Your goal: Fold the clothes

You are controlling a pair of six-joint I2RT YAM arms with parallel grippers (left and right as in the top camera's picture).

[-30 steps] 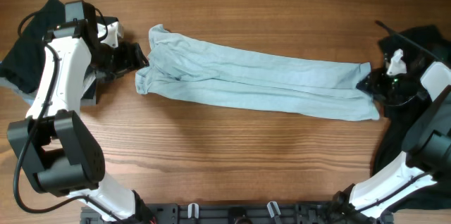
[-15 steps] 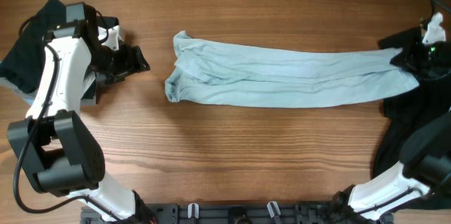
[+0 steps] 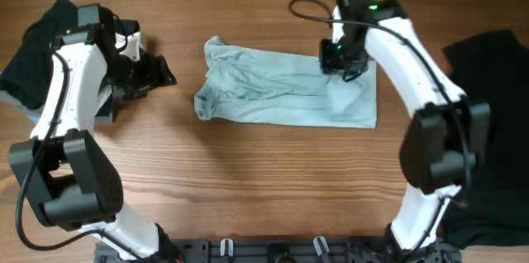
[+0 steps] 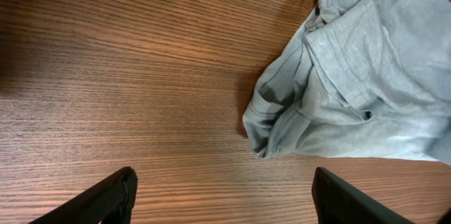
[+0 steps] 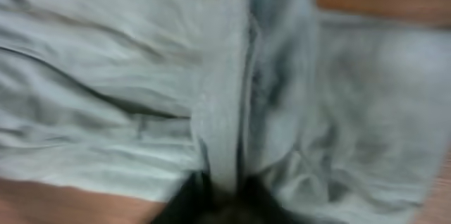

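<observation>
Right fingers [image 5: 184, 201] pinch a bunched edge of the pale blue garment [image 3: 281, 96] over its middle — evidently to double it on the counter [image 3: 264, 180]; left fingers [image 4: 99, 199] hang spread, empty, near its far end.

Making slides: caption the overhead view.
Right gripper folds one end of the pale garment over its middle; left gripper open, clear of it.

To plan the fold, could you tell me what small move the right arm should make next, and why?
Probably move left, then release: the right gripper pinches the doubled-over end of the pale blue garment, which lies short of its bunched left end.
</observation>
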